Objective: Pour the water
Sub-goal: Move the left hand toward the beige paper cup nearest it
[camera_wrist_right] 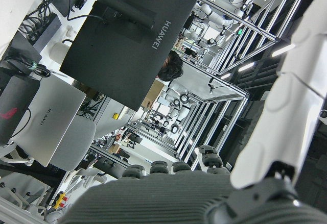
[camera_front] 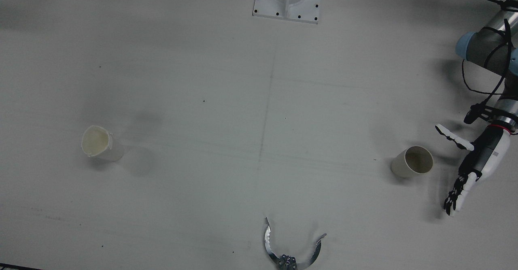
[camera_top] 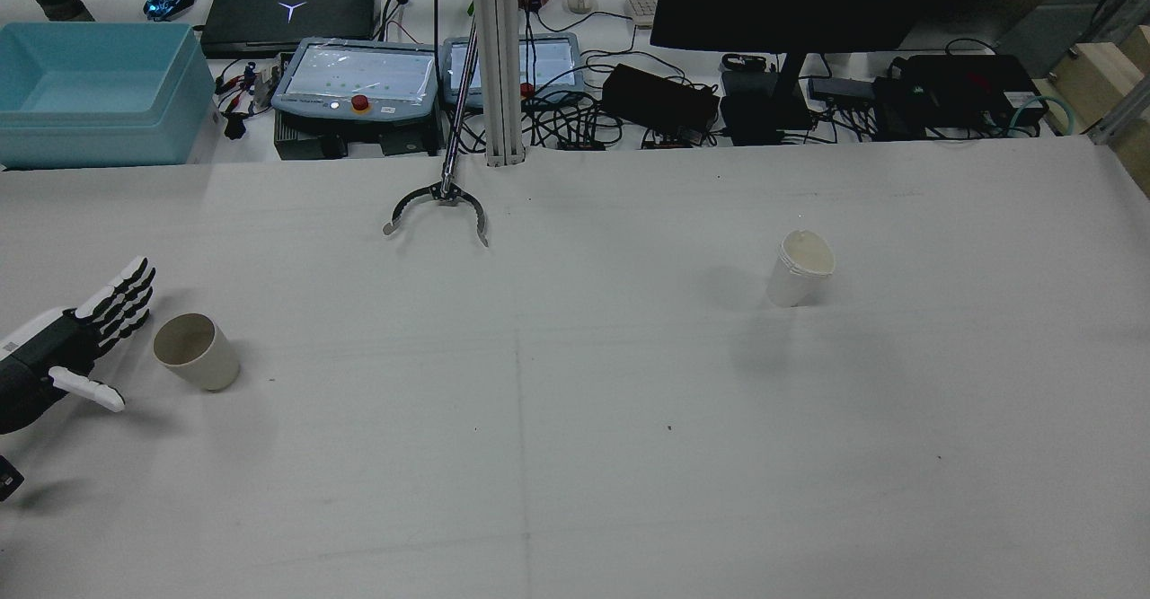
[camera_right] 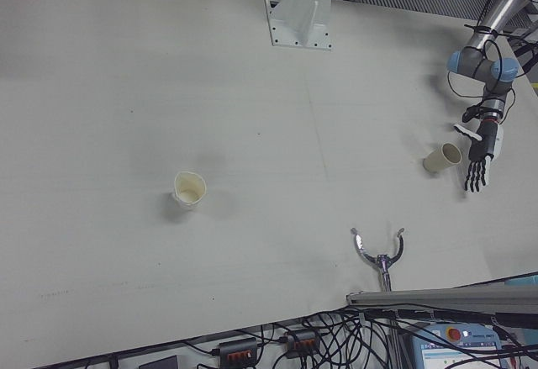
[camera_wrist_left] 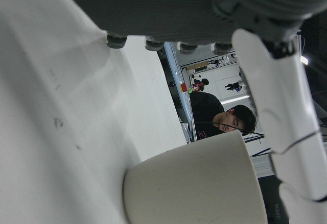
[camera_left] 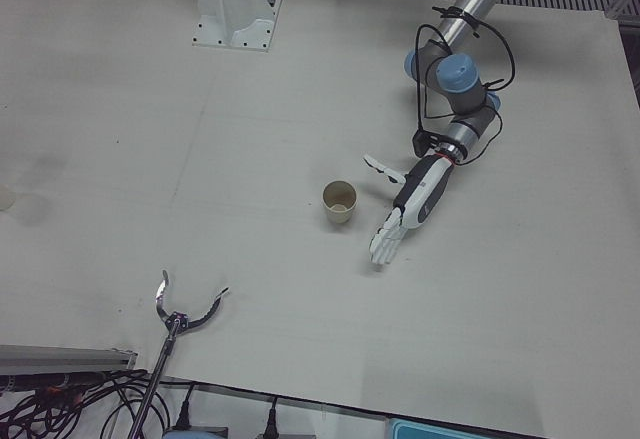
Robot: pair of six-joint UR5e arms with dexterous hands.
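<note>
A beige cup (camera_front: pixel 412 162) stands upright on the white table, in front of my left arm; it also shows in the rear view (camera_top: pixel 193 352) and the left-front view (camera_left: pixel 339 202). My left hand (camera_front: pixel 473 156) is open beside it, fingers straight and thumb spread, a small gap from the cup wall. In the left hand view the cup (camera_wrist_left: pixel 204 183) stands at the bottom, not yet between palm and thumb (camera_wrist_left: pixel 286 112). A white cup (camera_front: pixel 101 142) stands alone on the other half of the table (camera_top: pixel 798 267). My right hand (camera_wrist_right: pixel 168 198) shows only in its own view, fingers spread, holding nothing.
A metal claw tool (camera_front: pixel 291 254) lies at the table's operator-side edge (camera_top: pixel 437 202). An arm pedestal (camera_front: pixel 288 1) stands at the robot side. Beyond the table, a desk carries a blue bin (camera_top: pixel 90 87), pendants, cables and a monitor.
</note>
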